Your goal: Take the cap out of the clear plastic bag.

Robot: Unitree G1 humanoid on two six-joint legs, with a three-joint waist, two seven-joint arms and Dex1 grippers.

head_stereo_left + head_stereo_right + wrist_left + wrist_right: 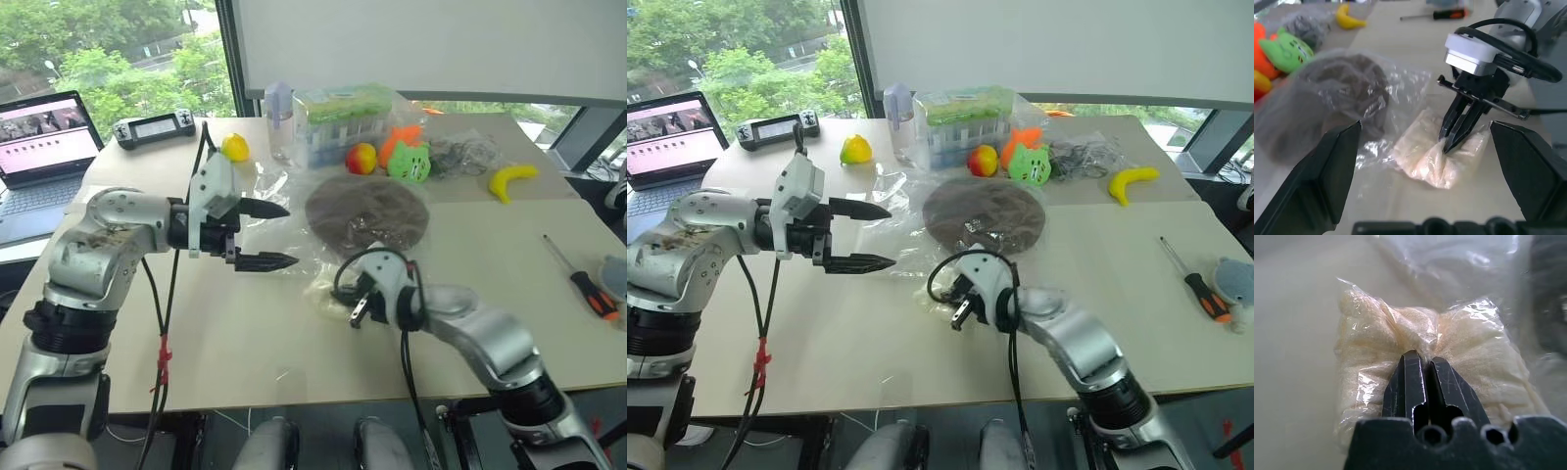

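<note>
A pale beige table (294, 362) stands before a wide window (108, 49) — green trees outside, daylight.

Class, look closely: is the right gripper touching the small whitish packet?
Touching. In the left wrist view the right gripper pinches the whitish packet, its film puckered at the tips.

Left gripper (265, 235): jaws wide apart, nothing between the fingers; bare table (245, 343) below and on the near side of them. Just past the fingertips lies the film of the clear plastic bag (294, 201), with the cap (367, 211) inside it further on.

Right gripper (1449, 142): fingers pressed together, tips pinching a whitish packet (1437, 159) at its middle; the packet blocks the way ahead. Beyond it the bag and cap obstruct. A plastic container (348, 122), fruits and a green toy (409, 162) crowd the table behind the cap.
</note>
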